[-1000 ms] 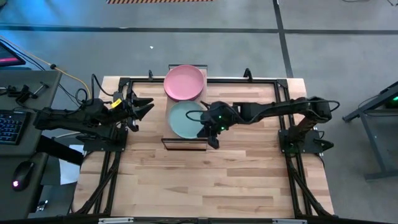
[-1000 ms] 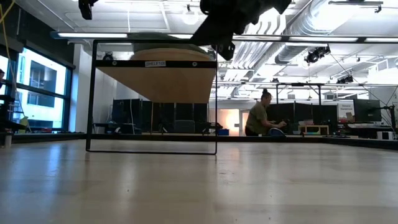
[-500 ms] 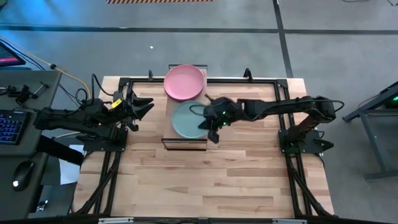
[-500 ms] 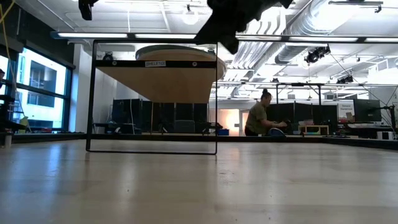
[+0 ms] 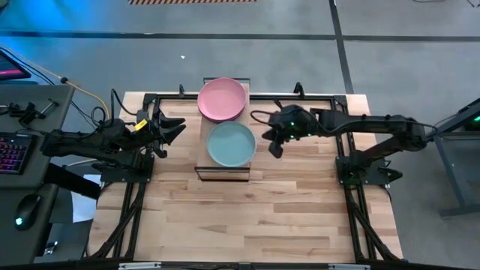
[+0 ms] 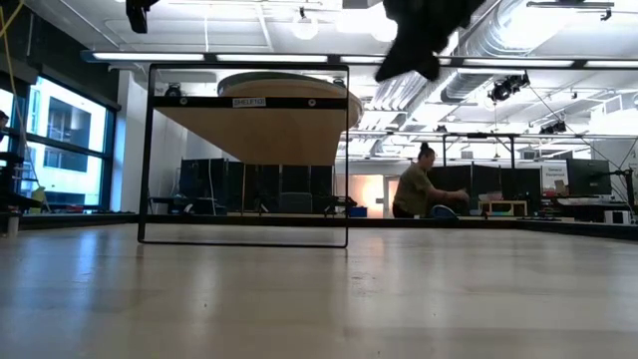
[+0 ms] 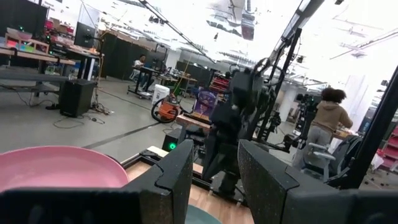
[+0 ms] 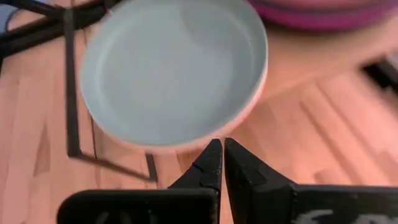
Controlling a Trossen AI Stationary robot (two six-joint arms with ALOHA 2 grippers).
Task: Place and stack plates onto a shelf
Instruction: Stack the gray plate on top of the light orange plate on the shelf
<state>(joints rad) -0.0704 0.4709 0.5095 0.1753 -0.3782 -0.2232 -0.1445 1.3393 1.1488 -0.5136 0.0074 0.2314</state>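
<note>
Spanning the frame: light plank table (image 5: 247, 217), dark rails along its edges. Shelf (image 5: 223, 171) at the far middle carries a light teal plate (image 5: 230, 144) and a pink plate (image 5: 222, 99). Right pincer (image 5: 275, 148) pressed together, empty, just beside the teal plate. Left pincer (image 5: 178, 127) spread, waiting left of the shelf. Grey floor (image 5: 375, 60) beyond; person (image 6: 414, 187) seated in the room behind.

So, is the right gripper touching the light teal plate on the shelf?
Apart. In the high view the right gripper sits beside the light teal plate with bare table between them. The right wrist view shows its shut fingers short of the plate's rim.
</note>
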